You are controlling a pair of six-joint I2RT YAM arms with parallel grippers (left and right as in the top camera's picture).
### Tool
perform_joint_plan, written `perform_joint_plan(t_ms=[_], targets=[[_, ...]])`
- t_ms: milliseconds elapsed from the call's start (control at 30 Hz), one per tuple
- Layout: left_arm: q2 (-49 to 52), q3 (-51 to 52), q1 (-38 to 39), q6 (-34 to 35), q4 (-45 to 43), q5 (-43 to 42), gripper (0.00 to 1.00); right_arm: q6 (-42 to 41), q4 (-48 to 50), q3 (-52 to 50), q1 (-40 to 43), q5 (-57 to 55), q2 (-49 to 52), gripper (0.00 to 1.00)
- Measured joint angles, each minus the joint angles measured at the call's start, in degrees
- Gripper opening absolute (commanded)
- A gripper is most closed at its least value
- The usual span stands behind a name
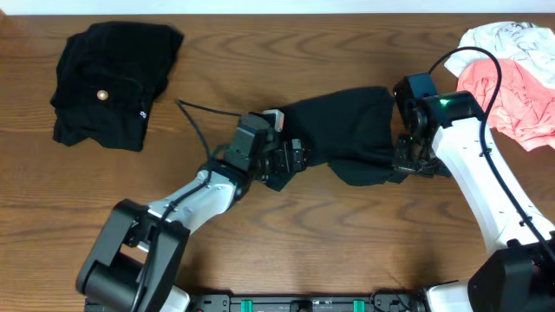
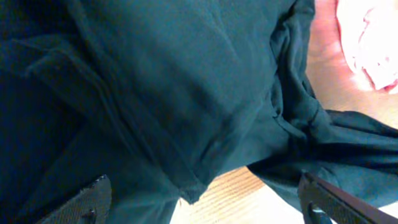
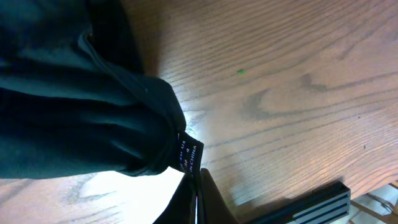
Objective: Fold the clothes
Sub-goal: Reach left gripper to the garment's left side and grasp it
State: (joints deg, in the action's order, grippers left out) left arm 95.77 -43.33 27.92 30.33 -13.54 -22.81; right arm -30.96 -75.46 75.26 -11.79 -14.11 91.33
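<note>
Overhead: the black shirt [image 1: 347,130] is bunched mid-frame on the wood table [image 1: 347,251], strung between the left gripper [image 1: 293,161] and the right gripper [image 1: 405,165]. A black piece [image 1: 113,82] with a pale button [image 1: 102,95] sits upper left, and the pink and white garments [image 1: 512,69] upper right.

Left wrist: fingers [image 2: 87,202] spread wide in the bottom corners, with shirt filling the frame beyond them.

Right wrist: jaws pinched tight on the end of the shirt's label [image 3: 189,154].

text: "CHINA" | on: care label [image 3: 189,155] | of: black shirt [image 3: 74,106]
</note>
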Motion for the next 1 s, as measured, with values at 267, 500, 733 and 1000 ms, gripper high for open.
perform_joint_plan(t_ms=[267,500,733,1000], targets=[[3.54,-1.75,0.63,2.16,-0.57,3.13,0.95,0.0,-0.11,0.0,0.0,0.0,0.0,0.01],[6.45,-3.54,0.63,3.15,-0.85,3.74,0.61,0.0,-0.13,0.0,0.0,0.02,0.0,0.01],[8.7,-4.37,0.66,3.85,-0.83,3.69,0.36,0.0,-0.35,0.0,0.0,0.02,0.0,0.01],[8.72,-4.39,0.7,3.93,-0.39,3.69,0.31,0.0,-0.33,0.0,0.0,0.02,0.0,0.01]])
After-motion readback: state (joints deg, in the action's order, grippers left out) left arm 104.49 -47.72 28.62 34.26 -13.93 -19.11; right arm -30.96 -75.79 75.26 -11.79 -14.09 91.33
